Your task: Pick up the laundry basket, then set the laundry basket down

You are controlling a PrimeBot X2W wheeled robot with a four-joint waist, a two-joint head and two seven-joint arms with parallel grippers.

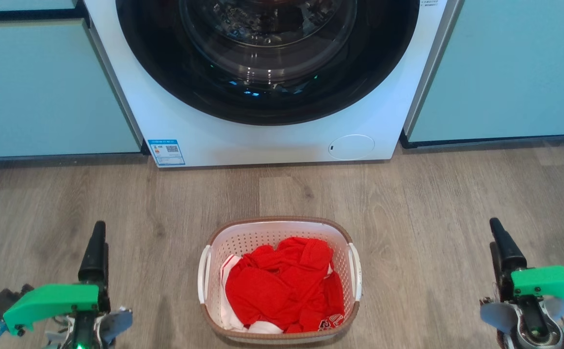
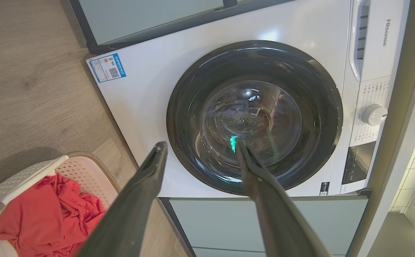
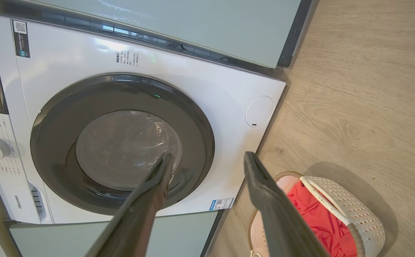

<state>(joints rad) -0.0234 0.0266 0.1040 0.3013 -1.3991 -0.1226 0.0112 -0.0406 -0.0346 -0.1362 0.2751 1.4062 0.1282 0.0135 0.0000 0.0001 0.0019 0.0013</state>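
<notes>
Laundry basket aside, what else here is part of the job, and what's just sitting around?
Part of the job: laundry basket; left gripper and right gripper, both open, holding nothing.
Just around: red clothes inside the basket, washing machine, pale green cabinets, wooden floor.

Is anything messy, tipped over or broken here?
Nothing stands out. The laundry basket sits upright on the wood floor in front of the washing machine. The red clothes lie inside the basket, and the machine's door is shut.
</notes>
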